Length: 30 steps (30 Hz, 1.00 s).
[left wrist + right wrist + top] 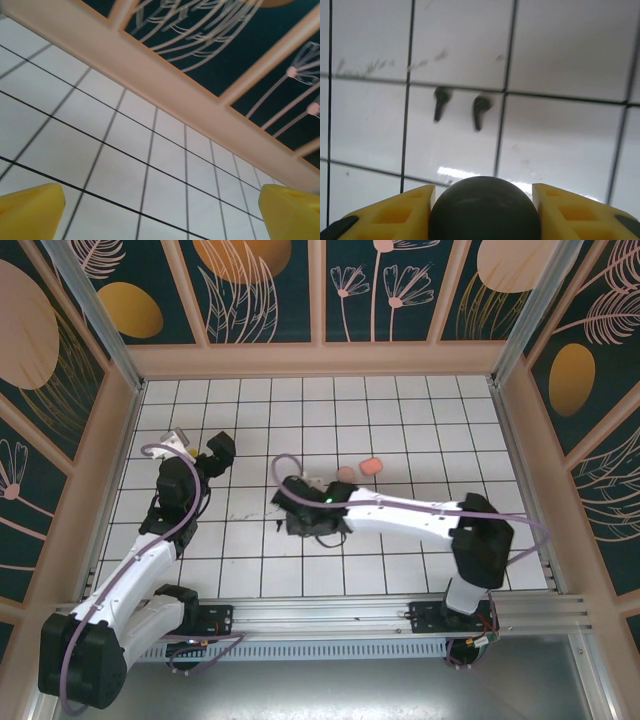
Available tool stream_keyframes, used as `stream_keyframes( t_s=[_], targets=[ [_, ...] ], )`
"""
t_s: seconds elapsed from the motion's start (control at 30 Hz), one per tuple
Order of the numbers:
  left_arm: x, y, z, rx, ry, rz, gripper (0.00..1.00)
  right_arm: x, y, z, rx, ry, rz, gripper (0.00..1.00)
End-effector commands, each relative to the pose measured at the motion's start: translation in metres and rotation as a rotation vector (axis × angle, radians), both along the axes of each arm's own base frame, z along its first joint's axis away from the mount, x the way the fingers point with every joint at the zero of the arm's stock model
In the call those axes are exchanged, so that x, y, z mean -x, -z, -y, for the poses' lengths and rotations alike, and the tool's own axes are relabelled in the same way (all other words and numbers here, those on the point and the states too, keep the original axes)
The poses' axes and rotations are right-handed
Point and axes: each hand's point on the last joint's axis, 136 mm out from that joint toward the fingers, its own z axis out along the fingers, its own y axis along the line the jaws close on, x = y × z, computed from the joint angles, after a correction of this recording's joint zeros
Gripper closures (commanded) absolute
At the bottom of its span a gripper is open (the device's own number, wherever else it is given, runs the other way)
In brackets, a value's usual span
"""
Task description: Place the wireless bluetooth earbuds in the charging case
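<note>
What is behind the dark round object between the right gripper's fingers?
Two black earbuds lie apart on the tiled table beyond the dark round object. Whatever is beneath that object is covered.

Black earbuds (441,102) on tile beyond dark case (485,210)

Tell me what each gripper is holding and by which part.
Right gripper clamps a dark rounded case by its two opposite sides. Left gripper is open, holding nothing.

Our right gripper (483,194) clasps a dark charging case (485,215). Just beyond the case we see two black earbuds (481,110) (blurred).
</note>
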Motion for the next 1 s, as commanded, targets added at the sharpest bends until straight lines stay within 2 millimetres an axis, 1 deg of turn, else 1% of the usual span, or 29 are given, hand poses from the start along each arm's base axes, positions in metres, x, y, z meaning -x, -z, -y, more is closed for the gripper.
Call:
stream_keyframes(
  t_s=[0.0, 0.13, 0.17, 0.3, 0.4, 0.53, 0.6, 0.77, 0.9, 0.97],
  targets=[
    [0.005, -0.025, 0.028, 0.024, 0.178, 0.125, 0.01, -0.032, -0.018, 0.029, -0.048, 0.086, 0.072, 0.63],
    [0.017, -0.036, 0.059, 0.080, 0.367, 0.215, 0.01, -0.070, -0.047, 0.054, -0.154, 0.183, 0.135, 0.63],
    [0.020, -0.037, 0.065, 0.094, 0.406, 0.229, 0.01, -0.078, -0.054, 0.056, -0.189, 0.201, 0.145, 0.63],
    [0.030, -0.031, 0.085, 0.151, 0.526, 0.254, 0.01, -0.107, -0.080, 0.069, -0.329, 0.292, 0.175, 0.63],
    [0.037, -0.025, 0.098, 0.164, 0.583, 0.264, 0.01, -0.122, -0.094, 0.075, -0.439, 0.357, 0.169, 0.63],
    [0.045, -0.016, 0.118, 0.166, 0.626, 0.266, 0.01, -0.135, -0.101, 0.078, -0.560, 0.429, 0.146, 0.63],
    [0.047, -0.011, 0.130, 0.176, 0.645, 0.263, 0.01, -0.138, -0.104, 0.074, -0.608, 0.441, 0.126, 0.63],
    [0.050, -0.004, 0.154, 0.216, 0.705, 0.261, 0.01, -0.142, -0.108, 0.066, -0.653, 0.452, 0.104, 0.63],
    [0.052, -0.001, 0.181, 0.222, 0.775, 0.263, 0.04, -0.141, -0.110, 0.059, -0.672, 0.443, 0.096, 0.64],
    [0.051, -0.001, 0.194, 0.230, 0.802, 0.269, 0.07, -0.140, -0.111, 0.055, -0.673, 0.438, 0.095, 0.64]
  ],
)
